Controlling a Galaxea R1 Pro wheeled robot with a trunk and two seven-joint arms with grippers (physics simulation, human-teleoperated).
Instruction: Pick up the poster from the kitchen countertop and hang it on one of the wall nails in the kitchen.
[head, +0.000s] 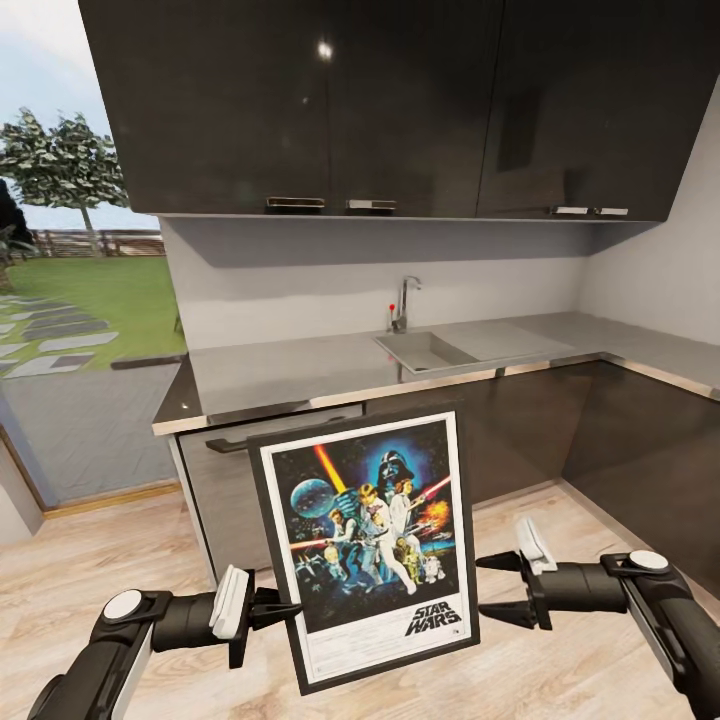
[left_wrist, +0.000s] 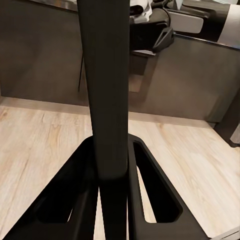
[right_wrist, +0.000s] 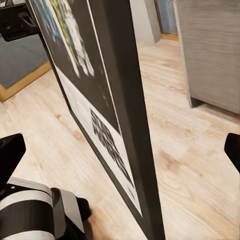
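Here the left tool (head: 285, 610) pinches the left edge of the black-framed, white-bordered Star Wars poster (head: 366, 545), upright above the wooden floor (head: 120, 560), before the kitchen counter (head: 300, 370); the right tool (head: 500, 588) gapes wide beside it.

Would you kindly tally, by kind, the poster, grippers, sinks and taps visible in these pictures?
Poster: 1
Grippers: 2, the left gripper and the right gripper
Sink: 1
Tap: 1
Total: 5
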